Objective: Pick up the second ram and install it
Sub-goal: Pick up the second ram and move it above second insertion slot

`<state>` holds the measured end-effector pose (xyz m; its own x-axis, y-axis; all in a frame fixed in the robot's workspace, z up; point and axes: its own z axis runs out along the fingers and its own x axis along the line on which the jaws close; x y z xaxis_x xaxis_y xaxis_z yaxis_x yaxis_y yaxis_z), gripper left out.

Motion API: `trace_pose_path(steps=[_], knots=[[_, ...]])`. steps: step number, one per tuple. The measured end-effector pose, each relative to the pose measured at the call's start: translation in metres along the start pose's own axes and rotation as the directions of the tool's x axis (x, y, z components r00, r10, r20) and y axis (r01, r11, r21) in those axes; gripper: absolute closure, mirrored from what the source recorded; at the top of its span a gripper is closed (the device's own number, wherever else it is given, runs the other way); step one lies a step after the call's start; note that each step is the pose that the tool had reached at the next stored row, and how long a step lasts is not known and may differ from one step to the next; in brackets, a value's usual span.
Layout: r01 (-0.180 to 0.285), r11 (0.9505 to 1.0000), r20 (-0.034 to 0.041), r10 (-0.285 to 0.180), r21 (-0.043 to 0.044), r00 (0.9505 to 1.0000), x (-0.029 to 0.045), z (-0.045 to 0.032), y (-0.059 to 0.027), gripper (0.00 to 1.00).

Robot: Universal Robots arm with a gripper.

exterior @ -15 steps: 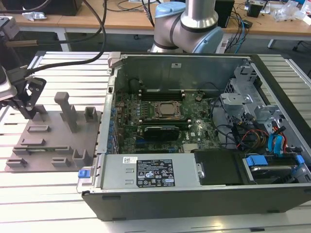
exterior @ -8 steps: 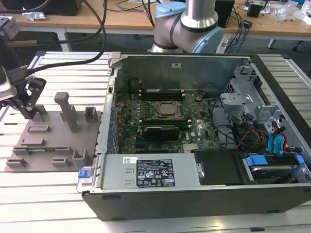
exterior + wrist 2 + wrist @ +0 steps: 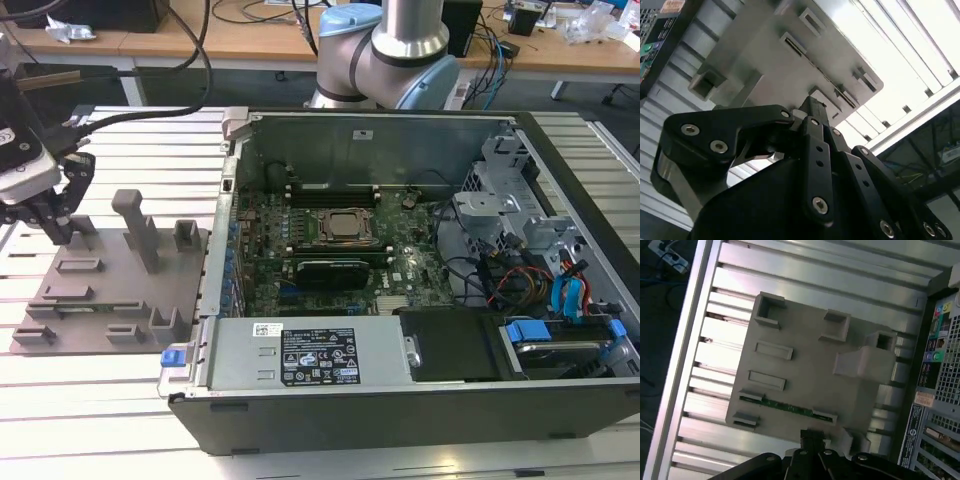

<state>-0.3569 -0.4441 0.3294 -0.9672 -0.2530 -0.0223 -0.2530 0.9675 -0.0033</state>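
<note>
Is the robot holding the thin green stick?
No, the second ram sits in a slot of the grey holder, apart from the gripper.

Slatted, likely aluminium table point(image 3: 100, 400) bears holder plate point(image 3: 115, 295) and computer case point(image 3: 400, 425).

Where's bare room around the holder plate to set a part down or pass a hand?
Free: slatted table between the holder plate and the table's near edge, and the slats beyond the plate beside the computer case. Crowded: the plate end by the claw, the row holding the ram stick, inside the case.
</note>
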Motion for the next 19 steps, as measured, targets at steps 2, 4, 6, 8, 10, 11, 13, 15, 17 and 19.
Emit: trace_pose_path(steps=[2,4,6,8,10,11,13,15,17,19], knots=[[0.065,0.9979,0.0003,-0.065,-0.0015,0.9979,0.0000,0.0000,0.0000,0.90],[0.126,0.9920,0.0006,-0.126,-0.0028,0.9920,0.0000,0.0000,0.0000,0.90],[0.190,0.9819,0.0010,-0.190,-0.0042,0.9819,0.0000,0.0000,0.0000,0.90],[0.243,0.9699,0.0015,-0.243,-0.0053,0.9699,0.0000,0.0000,0.0000,0.90],[0.298,0.9546,0.0020,-0.298,-0.0065,0.9546,0.0000,0.0000,0.0000,0.90],[0.334,0.9427,0.0024,-0.333,-0.0073,0.9427,0.0000,0.0000,0.0000,0.90],[0.381,0.9244,0.0030,-0.381,-0.0082,0.9244,0.0000,0.0000,0.0000,0.90],[0.407,0.9132,0.0033,-0.407,-0.0088,0.9132,0.0000,0.0000,0.0000,0.90],[0.430,0.9028,0.0037,-0.430,-0.0092,0.9028,0.0000,0.0000,0.0000,0.90],[0.464,0.8859,0.0041,-0.464,-0.0100,0.8860,0.0000,0.0000,0.0000,0.90]])
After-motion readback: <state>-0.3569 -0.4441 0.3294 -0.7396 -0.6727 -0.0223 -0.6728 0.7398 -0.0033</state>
